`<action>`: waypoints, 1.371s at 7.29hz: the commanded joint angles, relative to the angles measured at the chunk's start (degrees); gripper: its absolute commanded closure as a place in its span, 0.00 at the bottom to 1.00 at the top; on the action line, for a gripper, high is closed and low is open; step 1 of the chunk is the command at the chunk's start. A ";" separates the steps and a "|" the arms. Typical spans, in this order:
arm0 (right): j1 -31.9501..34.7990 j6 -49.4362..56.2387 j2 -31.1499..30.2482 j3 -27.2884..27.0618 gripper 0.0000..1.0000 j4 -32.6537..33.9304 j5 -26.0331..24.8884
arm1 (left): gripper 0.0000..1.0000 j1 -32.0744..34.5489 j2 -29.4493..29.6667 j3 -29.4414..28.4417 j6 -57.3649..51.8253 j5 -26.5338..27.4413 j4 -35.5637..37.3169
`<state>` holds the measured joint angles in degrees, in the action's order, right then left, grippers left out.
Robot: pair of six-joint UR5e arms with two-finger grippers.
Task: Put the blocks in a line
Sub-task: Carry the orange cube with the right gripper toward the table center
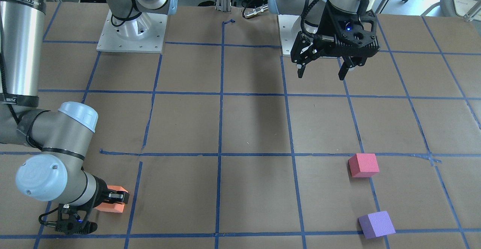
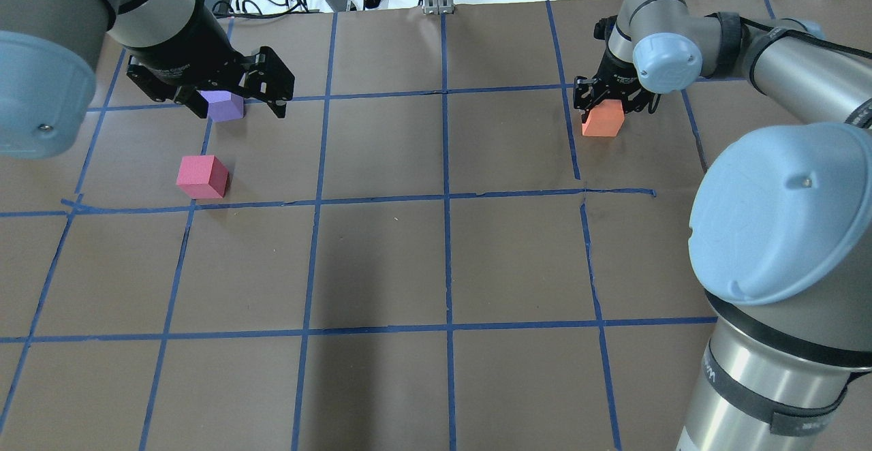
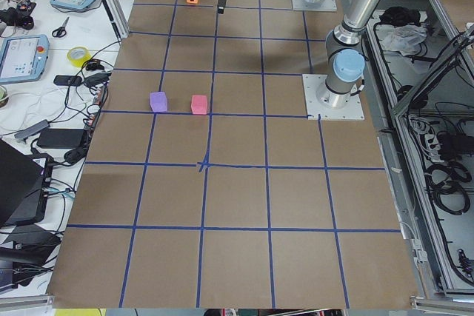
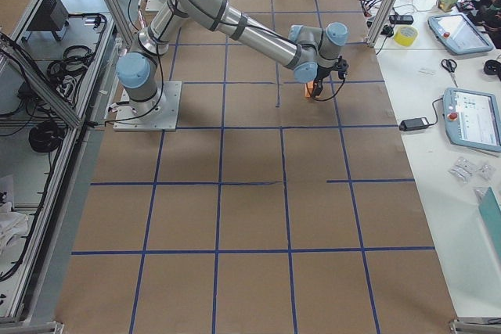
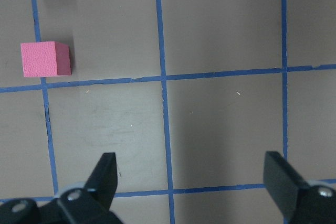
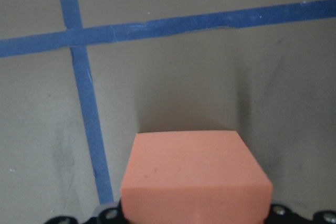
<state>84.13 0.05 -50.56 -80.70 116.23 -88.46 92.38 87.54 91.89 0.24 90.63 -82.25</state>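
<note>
Sensibly, the right gripper (image 2: 608,103), clamped on the small matte orange foam cube (image 2: 603,122) at the overhead view's upper right, should carry it level to extend the line of the pinkish-red foam cube (image 2: 202,177) and purple foam cube (image 2: 225,105) at upper left, while the left gripper (image 1: 321,75) hangs wide open.
</note>
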 commanded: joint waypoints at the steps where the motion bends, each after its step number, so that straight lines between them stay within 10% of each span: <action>1: 1.81 0.04 -0.41 1.67 0.71 0.14 0.13 | 0.00 -0.36 -0.18 -0.04 -0.07 0.07 0.07; 10: 25.20 -3.65 7.58 18.56 0.65 -5.92 0.05 | 0.00 -8.87 -0.71 -0.04 -10.08 0.07 -0.63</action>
<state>108.70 -3.33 -43.59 -62.44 110.80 -88.32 85.59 86.90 91.80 -7.34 90.71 -82.60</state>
